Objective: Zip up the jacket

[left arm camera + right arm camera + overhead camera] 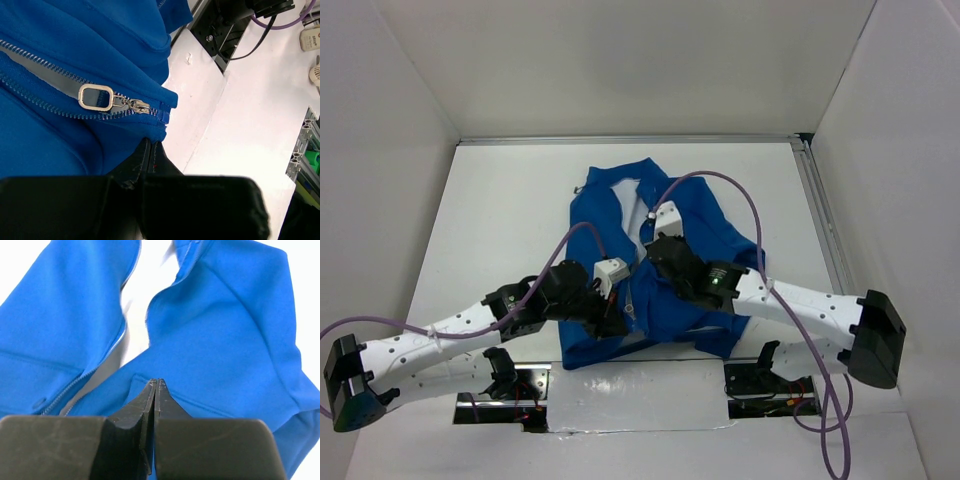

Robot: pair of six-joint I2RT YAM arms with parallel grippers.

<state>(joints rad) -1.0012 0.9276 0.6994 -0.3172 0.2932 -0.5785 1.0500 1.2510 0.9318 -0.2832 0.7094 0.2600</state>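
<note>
The royal-blue jacket (665,285) lies flat mid-table, its front open with white lining (632,205) showing towards the collar. Its silvery zipper slider (136,105) and rectangular pull (96,97) sit near the bottom hem. My left gripper (617,326) is shut, its tips (151,143) pinched on the hem edge just under the zipper's bottom end. My right gripper (653,250) is shut with nothing visible between the jaws. Its tips (157,381) hover above the blue fabric (220,335) beside a seam, to the right of the open zipper teeth (75,382).
Purple cables (740,195) arch over the jacket from both wrists. A metal rail (820,220) runs along the table's right edge. White walls enclose the left, back and right. The arm base mounts (505,385) sit at the near edge.
</note>
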